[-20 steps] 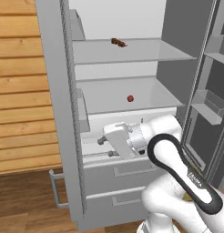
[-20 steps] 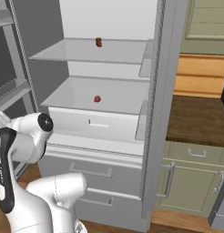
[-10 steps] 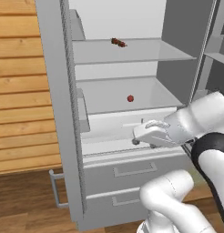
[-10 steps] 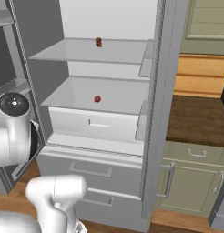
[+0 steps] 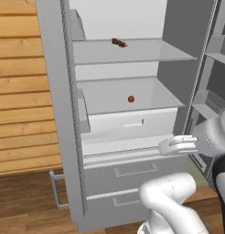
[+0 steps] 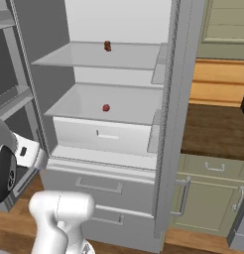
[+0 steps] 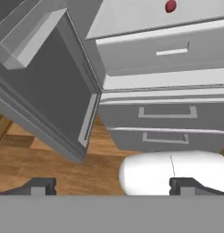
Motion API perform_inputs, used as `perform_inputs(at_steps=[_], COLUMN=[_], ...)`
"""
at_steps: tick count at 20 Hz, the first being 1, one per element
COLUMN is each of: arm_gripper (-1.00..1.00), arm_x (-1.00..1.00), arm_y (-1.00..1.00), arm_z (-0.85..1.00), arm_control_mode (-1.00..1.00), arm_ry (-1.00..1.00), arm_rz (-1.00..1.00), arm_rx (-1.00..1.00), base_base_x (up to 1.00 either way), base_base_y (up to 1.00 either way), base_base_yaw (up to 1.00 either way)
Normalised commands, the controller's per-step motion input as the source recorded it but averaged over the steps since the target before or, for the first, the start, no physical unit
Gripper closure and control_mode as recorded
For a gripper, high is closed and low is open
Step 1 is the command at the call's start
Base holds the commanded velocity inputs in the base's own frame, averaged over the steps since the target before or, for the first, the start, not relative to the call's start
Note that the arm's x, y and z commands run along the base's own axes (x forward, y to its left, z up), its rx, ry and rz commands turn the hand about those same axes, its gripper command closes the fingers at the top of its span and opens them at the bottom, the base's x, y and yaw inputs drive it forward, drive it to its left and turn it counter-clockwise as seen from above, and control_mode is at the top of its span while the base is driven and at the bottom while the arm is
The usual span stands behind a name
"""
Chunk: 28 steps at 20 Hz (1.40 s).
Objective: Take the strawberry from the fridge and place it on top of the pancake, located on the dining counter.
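Observation:
The fridge (image 5: 132,173) stands with both doors open. Two tiny red things lie inside. One, long and brown-and-red, rests on the upper shelf (image 5: 119,43) (image 6: 107,46); the other, on the lower shelf, looks like the strawberry. My gripper (image 5: 171,145) hangs in front of the white bin and the drawers, below and to the right of both shelves, touching nothing. In the hand view its fingertips (image 7: 41,185) stand far apart, open and empty, facing the drawers (image 7: 166,113). The pancake and the dining counter are out of view.
The round red strawberry (image 5: 131,98) (image 6: 105,107) (image 7: 170,6) sits on the lower shelf. The open left door (image 5: 55,114) and right door (image 6: 168,124) flank the arm. A wood wall (image 5: 18,91) is on the left, and a dark counter over green cabinets (image 6: 218,129) on the right.
My arm has swung to the right across the front of the fridge, carrying the hand from the left of the white bin to its right end. The jaws stayed open.

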Motion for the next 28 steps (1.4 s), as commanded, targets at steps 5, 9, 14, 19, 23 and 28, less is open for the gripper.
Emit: perform_inputs(at_steps=[5, 9, 14, 19, 23, 28], arm_gripper=[-1.00, -1.00, -1.00, -1.00, -1.00, -1.00], arm_x=[0.00, 0.08, 0.49, 0.00, 0.00, 0.00], arm_y=[-0.10, 0.00, 0.00, 0.00, 0.00, 0.00], arm_z=[-0.13, -0.09, -0.10, 0.00, 0.00, 0.00], arm_control_mode=[-1.00, -1.00, -1.00, 1.00, 1.00, 1.00], arm_ry=[0.04, 0.06, 0.08, 0.00, 0.00, 0.00], arm_rz=[-0.01, 0.00, 0.00, 0.00, 0.00, 0.00], arm_rx=[-0.01, 0.00, 0.00, 0.00, 0.00, 0.00], base_base_x=[0.00, 0.00, 0.00, 0.79, 0.66, 0.62], base_base_y=[0.00, 0.00, 0.00, 0.00, 0.00, -0.03], base_base_yaw=[0.00, 0.00, 0.00, 0.00, 0.00, 0.00])
